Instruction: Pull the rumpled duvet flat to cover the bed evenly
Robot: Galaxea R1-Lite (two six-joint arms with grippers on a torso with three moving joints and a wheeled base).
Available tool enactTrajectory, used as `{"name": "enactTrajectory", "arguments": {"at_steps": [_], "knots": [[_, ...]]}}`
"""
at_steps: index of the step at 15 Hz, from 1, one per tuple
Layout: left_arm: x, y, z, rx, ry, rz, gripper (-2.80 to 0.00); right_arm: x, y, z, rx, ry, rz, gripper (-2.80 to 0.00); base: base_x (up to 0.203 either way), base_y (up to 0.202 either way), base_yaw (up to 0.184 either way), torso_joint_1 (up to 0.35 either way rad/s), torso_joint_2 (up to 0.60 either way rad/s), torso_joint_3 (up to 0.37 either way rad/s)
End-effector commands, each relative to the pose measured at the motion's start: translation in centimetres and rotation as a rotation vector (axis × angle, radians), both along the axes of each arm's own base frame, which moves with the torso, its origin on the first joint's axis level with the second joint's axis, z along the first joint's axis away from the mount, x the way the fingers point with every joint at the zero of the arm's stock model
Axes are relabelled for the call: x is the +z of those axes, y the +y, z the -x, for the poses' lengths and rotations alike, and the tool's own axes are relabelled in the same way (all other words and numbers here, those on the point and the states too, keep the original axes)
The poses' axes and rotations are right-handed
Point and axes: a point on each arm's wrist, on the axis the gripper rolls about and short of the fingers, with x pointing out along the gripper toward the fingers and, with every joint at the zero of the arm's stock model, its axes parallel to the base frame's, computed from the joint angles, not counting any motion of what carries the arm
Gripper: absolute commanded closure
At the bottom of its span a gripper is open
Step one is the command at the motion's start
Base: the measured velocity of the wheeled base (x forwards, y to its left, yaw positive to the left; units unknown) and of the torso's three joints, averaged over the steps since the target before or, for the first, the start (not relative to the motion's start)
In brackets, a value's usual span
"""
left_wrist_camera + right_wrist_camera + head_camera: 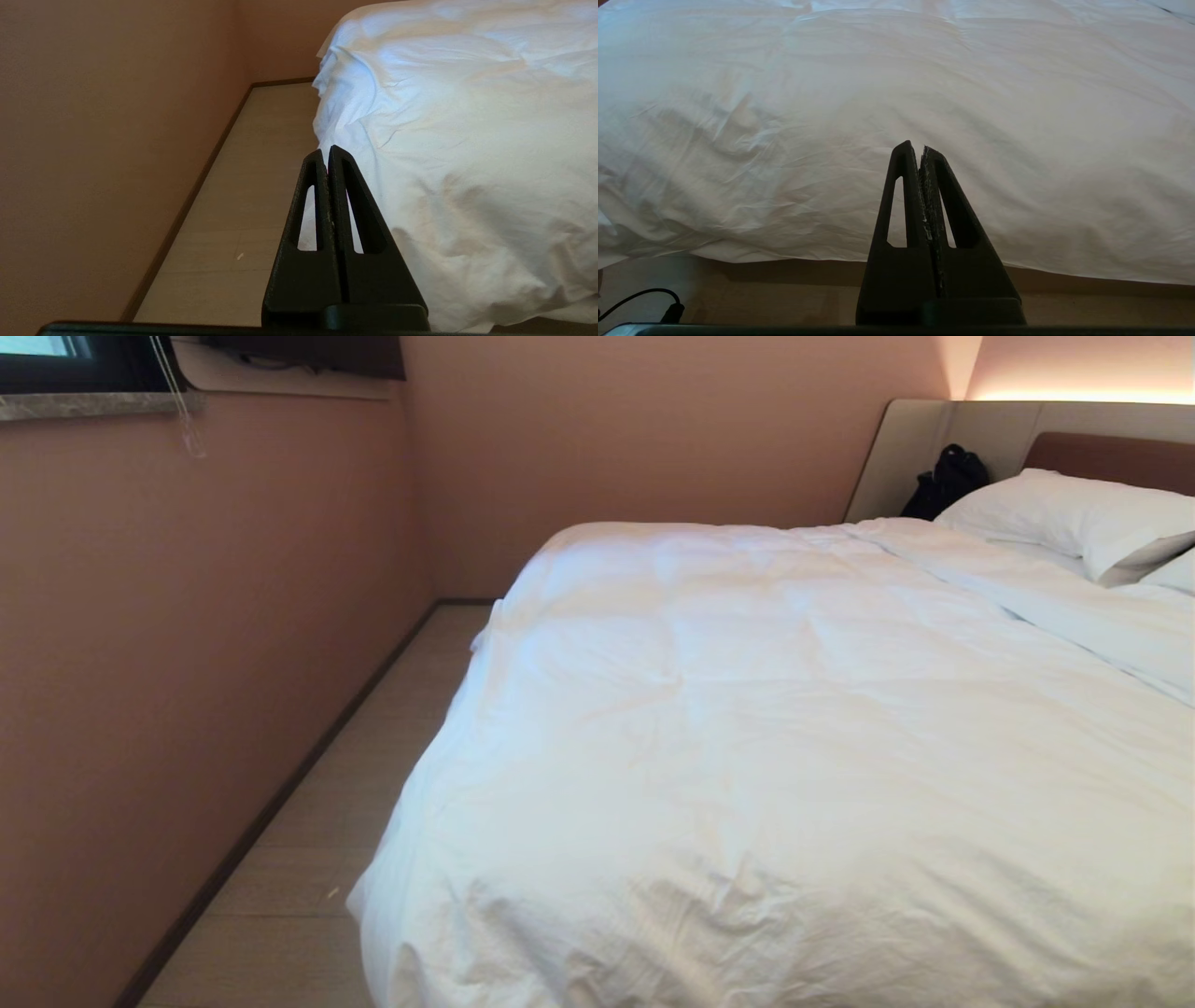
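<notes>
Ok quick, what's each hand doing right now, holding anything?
Left hand: closed, empty, beside the duvet.
Right hand: closed, empty, in front of the duvet.

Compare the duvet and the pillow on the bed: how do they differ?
The duvet spreads over nearly the whole bed; the pillow sits only at the head end. The duvet hangs over the near edge, creased there; the pillow is plump and smoother. Both are white.

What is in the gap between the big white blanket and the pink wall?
Only a strip of pale wood floor lies between the duvet and the wall. Nothing stands on it, as the head view and the left wrist view show.
</notes>
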Motion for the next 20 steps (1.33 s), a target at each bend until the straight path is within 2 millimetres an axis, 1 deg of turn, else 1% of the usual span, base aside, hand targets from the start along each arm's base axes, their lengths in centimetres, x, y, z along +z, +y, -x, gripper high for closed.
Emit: {"name": "enactTrajectory", "arguments": {"at_steps": [1,6,9,10,12,20], "knots": [[-0.2,0.0,-0.1,0.018,0.01,0.001,0.0,0.0,0.0,0.0,0.001,-0.001,0.001,0.0,0.0,0.0,0.0,0.0,0.0,0.0],[-0.7,0.1,-0.1,0.039,0.064,0.011,0.0,0.0,0.0,0.0,0.001,-0.001,0.001,0.0,0.0,0.0,0.0,0.0,0.0,0.0],[-1.0,0.0,-0.1,0.012,0.096,0.011,0.0,0.0,0.0,0.0,0.001,-0.001,0.001,0.0,0.0,0.0,0.0,0.0,0.0,0.0],[-1.2,0.0,-0.2,-0.019,0.116,0.01,0.0,0.0,0.0,0.0,0.001,-0.001,0.001,0.0,0.0,0.0,0.0,0.0,0.0,0.0],[-1.9,-0.1,-0.1,-0.026,0.179,0.03,0.0,0.0,0.0,0.0,0.001,-0.002,0.001,0.0,0.0,0.0,0.0,0.0,0.0,0.0],[-1.8,-0.1,-0.2,-0.033,0.167,0.041,0.0,0.0,0.0,0.0,0.001,-0.001,0.001,0.0,0.0,0.0,0.0,0.0,0.0,0.0]]}}
